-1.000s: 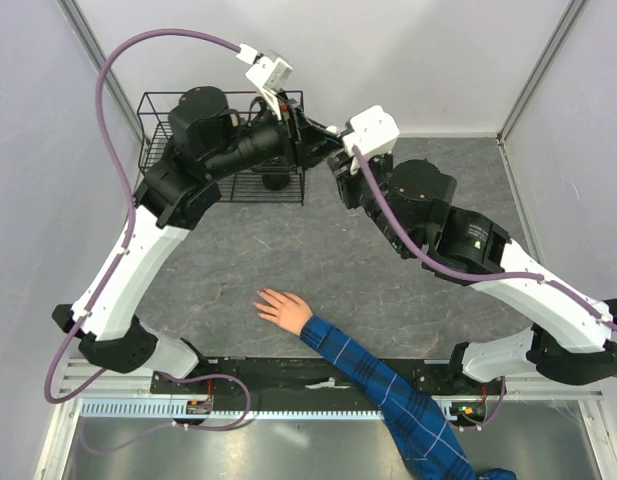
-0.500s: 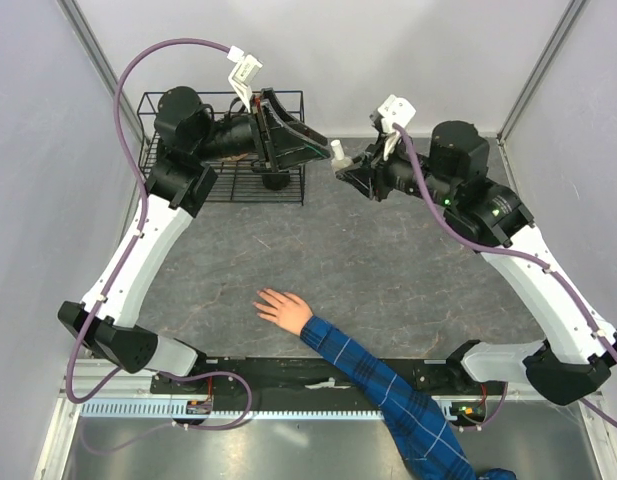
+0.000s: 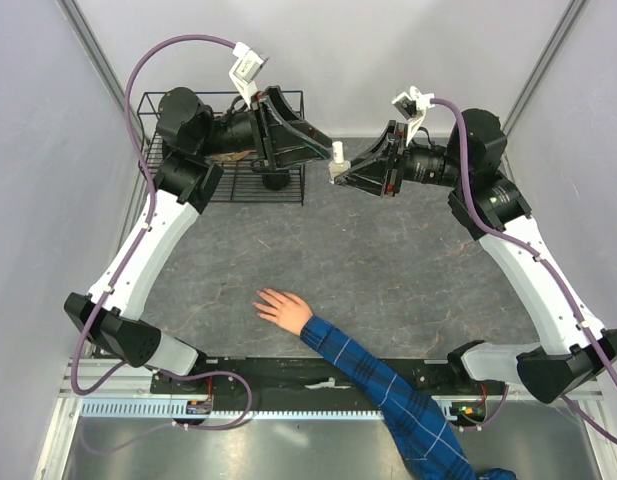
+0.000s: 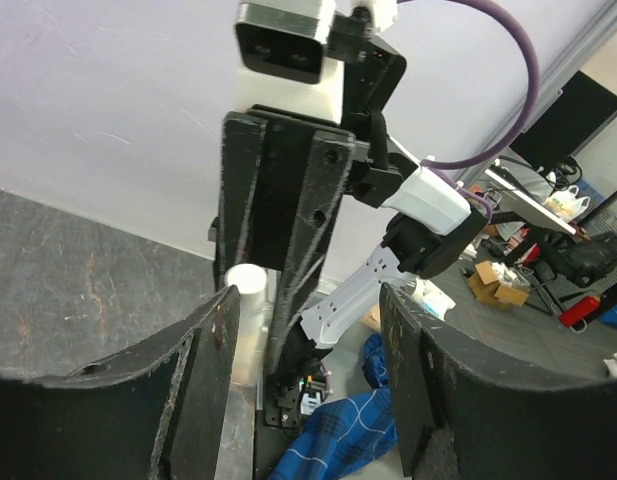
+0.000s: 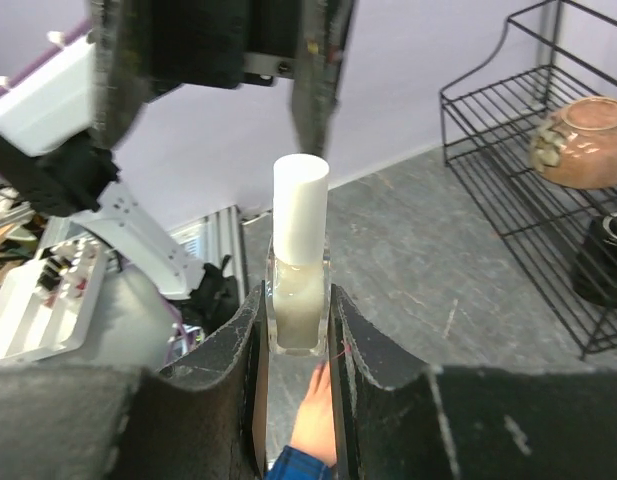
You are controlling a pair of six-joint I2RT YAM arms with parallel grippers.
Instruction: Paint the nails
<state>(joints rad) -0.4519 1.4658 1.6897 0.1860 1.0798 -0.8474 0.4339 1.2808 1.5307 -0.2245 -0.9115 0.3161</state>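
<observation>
Top external view shows the bare hand (image 3: 284, 308) flat on the table (image 3: 388, 260) near its front edge, with open tabletop around it. Its nails (image 3: 261, 298) are too small to see. The right wrist view shows the right gripper (image 5: 295, 296) clamped on 1 clear bottle (image 5: 300, 262). The left gripper (image 4: 306, 298) stands apart beside the white cap (image 4: 246, 278), near the wire rack (image 3: 146, 130).

Pale lilac walls (image 3: 408, 50) enclose a grey marbled table (image 3: 318, 250) under soft, even light. A black wire rack (image 3: 238, 188) stands at 11 o'clock. Metal posts (image 3: 537, 68) line the corners at 10 and 2. Beyond the cell are what may be cluttered desks (image 4: 548, 205).
</observation>
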